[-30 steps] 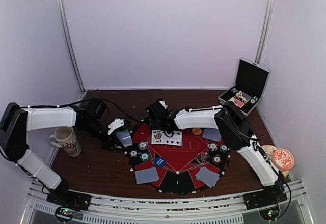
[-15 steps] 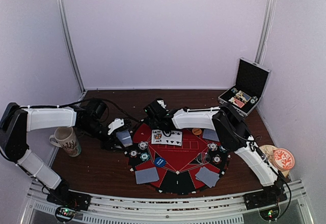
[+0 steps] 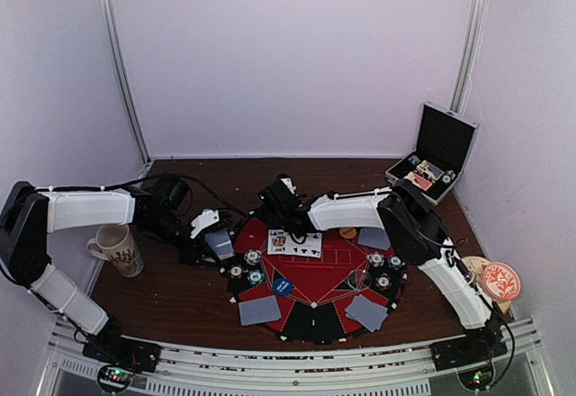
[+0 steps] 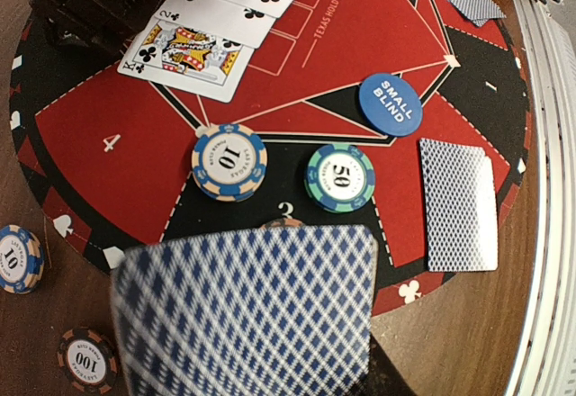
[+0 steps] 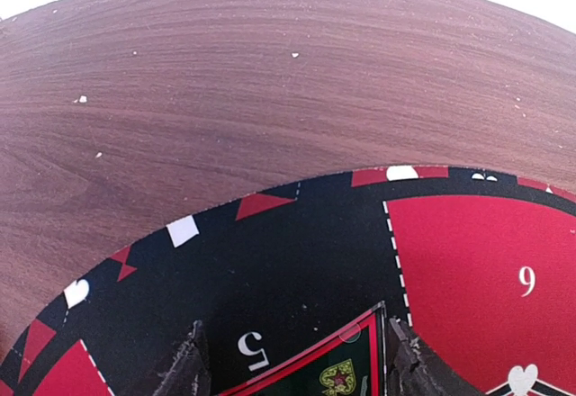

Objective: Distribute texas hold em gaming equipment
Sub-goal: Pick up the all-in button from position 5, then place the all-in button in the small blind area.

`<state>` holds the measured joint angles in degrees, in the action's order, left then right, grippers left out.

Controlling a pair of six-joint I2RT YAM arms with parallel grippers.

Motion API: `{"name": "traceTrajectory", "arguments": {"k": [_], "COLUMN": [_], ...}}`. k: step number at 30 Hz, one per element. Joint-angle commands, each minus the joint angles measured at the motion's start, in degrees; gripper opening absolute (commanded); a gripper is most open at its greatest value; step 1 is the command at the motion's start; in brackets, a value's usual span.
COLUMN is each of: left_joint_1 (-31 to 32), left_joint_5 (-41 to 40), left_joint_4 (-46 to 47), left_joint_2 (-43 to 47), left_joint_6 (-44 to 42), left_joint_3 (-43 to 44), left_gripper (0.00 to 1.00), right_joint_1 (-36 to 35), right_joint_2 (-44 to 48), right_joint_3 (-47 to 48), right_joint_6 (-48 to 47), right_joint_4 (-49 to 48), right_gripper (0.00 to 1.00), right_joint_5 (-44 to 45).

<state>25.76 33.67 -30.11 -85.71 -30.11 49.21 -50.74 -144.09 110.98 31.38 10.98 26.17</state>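
1. Left wrist: face-down card (image 4: 243, 315) pinched in left gripper (image 3: 214, 239), hanging over mat (image 4: 108, 144) rim by seat 3.
2. Risk: released here, it lands on 10 chip (image 4: 229, 161) or 50 chip (image 4: 340, 176), or slides off the rim.
3. Far side: right gripper (image 5: 292, 373) spread wide, dark green, red-edged card-like item between its fingers, low over seat 5; could snag the mat.

The right jaws have shifted slightly back rightward above the far edge of the mat (image 3: 335, 268).
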Motion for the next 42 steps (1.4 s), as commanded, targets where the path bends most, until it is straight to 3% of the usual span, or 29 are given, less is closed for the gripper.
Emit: {"name": "traceTrajectory", "arguments": {"k": [1,16,20,32,42], "left_joint_1": [-0.15,-0.17,-0.1,-0.14,-0.14], "left_joint_5": [1.25,1.16,1.29,1.23,1.11], "left_joint_4": [0.58,0.6,0.57,0.53,0.57], "left_joint_2": [1.52,1.69,1.69,1.97,2.22], "left_joint_6": [-0.63,-0.61,-0.61,-0.48,-0.29], "left_joint_3": [0.88,0.88,0.88,0.85,0.77], "left_gripper": [0.35,0.35,0.35,0.35,0.35], "right_joint_1": [0.42,0.73,0.02,-9.04,-14.97], "right_joint_2": [3.58,13.81,19.37,34.5,29.83], "right_joint_3": [-3.49,-10.96,-18.42,-40.72,-40.37], "right_joint_6": [-1.68,-12.19,-12.96,-14.94,-13.38], "right_joint_4": [-0.43,-6.86,-9.18,-13.23,-15.53], "right_gripper": [0.58,0.56,0.56,0.55,0.55], "right_joint_5": [-2.3,-3.8,-7.49,-7.15,-7.32]}}
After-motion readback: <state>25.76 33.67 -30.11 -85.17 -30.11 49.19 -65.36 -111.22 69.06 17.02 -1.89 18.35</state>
